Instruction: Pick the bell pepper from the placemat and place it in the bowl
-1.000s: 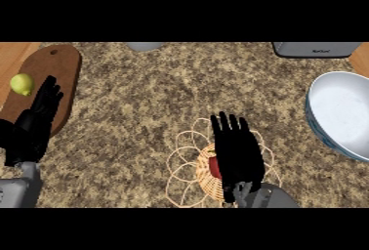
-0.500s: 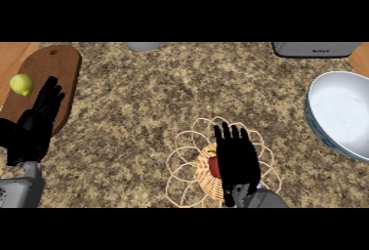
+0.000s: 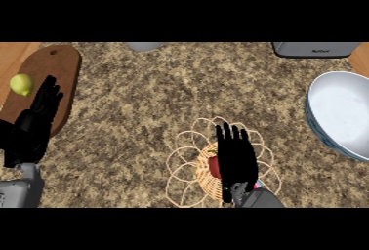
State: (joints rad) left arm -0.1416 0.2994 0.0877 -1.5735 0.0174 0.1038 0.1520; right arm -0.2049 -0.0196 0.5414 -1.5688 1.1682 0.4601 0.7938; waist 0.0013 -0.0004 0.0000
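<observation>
Your right hand flat over the bell pepper on the placemat, fingers straight and spread, left hand resting open by the view's left edge.

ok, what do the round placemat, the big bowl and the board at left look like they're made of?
Round tan placemat: looks woven wicker or rattan, with an open looped border.
Large white bowl: probably glazed ceramic; smooth, bluish outer rim.
Brown rounded board: looks like matte wood with a uniform brown face.

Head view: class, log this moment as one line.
right hand open over bell pepper | placemat | bowl empty | left hand resting
</observation>
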